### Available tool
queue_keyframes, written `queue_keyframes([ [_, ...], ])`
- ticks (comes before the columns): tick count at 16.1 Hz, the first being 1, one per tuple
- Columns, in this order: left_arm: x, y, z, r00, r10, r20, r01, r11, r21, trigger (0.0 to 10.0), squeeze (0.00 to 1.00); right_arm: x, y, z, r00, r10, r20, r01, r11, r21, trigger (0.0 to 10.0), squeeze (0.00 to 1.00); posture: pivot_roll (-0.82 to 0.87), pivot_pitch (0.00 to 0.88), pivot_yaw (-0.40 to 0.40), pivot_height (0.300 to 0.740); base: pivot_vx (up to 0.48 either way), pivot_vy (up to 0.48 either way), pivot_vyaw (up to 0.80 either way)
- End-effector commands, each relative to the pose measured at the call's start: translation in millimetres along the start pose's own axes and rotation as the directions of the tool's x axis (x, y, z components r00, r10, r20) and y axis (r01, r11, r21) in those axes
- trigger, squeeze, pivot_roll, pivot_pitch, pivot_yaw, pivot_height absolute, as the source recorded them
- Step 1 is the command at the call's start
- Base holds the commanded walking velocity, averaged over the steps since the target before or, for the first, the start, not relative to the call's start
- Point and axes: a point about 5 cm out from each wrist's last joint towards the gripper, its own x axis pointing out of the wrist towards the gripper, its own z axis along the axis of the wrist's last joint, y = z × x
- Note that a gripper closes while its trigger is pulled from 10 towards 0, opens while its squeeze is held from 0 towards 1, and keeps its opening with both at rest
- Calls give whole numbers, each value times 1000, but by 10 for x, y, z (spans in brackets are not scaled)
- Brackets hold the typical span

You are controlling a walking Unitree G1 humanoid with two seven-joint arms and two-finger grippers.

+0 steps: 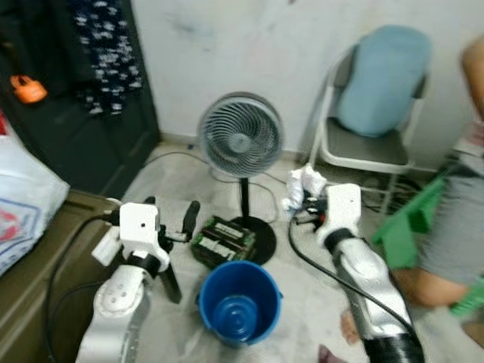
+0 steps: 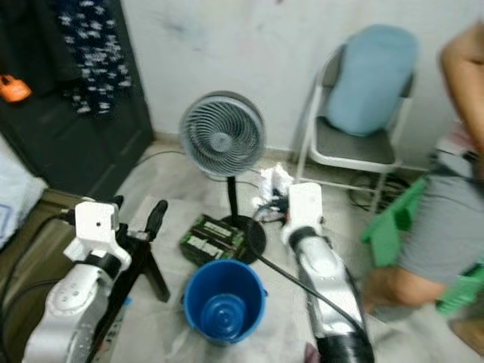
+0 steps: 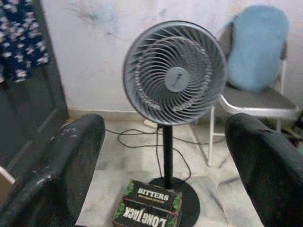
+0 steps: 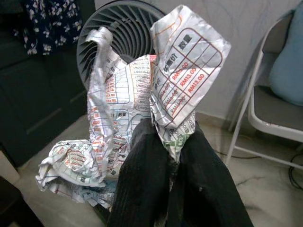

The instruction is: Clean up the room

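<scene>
While raised, right pincer (image 4: 175, 156) pinches crumpled paper (image 4: 137, 118) between its fingers.

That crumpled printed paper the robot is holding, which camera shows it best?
The right wrist view: the crumpled paper looms close, its printed tables and red price labels readable, pinched in the right gripper. Both eye views show it as a small white wad near the fan. The left wrist view faces the fan instead.
</scene>
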Motion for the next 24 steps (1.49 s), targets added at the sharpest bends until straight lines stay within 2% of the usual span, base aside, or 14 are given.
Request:
queue_keyframes([
  [1,0,-2,58,1000,-19,17,18,999,30,10000,0,38,28,13,1000,1,-5,-1,1000,-3,10000,0,8,0,-31,740,0,0,-800],
  [6,-47,-25,13,999,-42,-5,42,997,70,10000,0,56,-17,-82,997,-41,-71,43,999,23,10000,0,6,0,-25,740,0,0,-740],
  [10,-140,-95,-2,991,-129,-30,132,981,141,10000,0,40,7,-107,995,-55,-79,59,997,49,10000,0,17,0,-8,740,0,0,0],
  [11,-275,-65,-28,987,-151,-61,159,975,157,10000,0,68,27,-137,993,-67,-98,72,996,44,10000,0,42,0,-5,740,0,0,0],
  [13,-411,-36,-27,976,-191,-103,209,955,211,10000,0,120,-1,-246,982,-104,-159,108,994,18,10000,0,83,27,-1,740,0,0,0],
  [15,-572,35,5,972,-190,-138,218,949,229,10000,0,127,-50,-344,964,-154,-216,154,988,-17,10000,0,122,67,14,740,0,0,0],
  [16,-706,96,18,967,-185,-174,223,945,239,10000,0,121,-68,-420,950,-175,-259,175,984,-23,10000,0,139,85,23,740,0,0,0],
  [17,-776,116,27,964,-187,-192,231,942,244,10000,0,118,-68,-458,943,-186,-278,190,982,-10,10000,0,163,108,36,740,0,0,0],
  [18,-910,132,59,950,-212,-228,272,923,273,10000,0,126,-47,-523,931,-196,-309,204,979,-7,10000,0,184,127,52,740,0,0,0],
  [19,-1006,150,103,939,-231,-255,306,901,307,10000,0,165,-24,-525,930,-198,-310,209,978,0,10000,0,202,152,74,740,0,0,0],
  [22,-1246,298,197,915,-212,-342,323,895,308,10000,0,321,100,-489,935,-186,-303,200,980,14,10000,0,227,209,120,740,0,0,0],
  [24,-1297,317,259,905,-221,-362,339,890,304,10000,0,419,155,-495,934,-181,-307,194,981,12,10000,0,252,230,149,740,0,0,0],
])
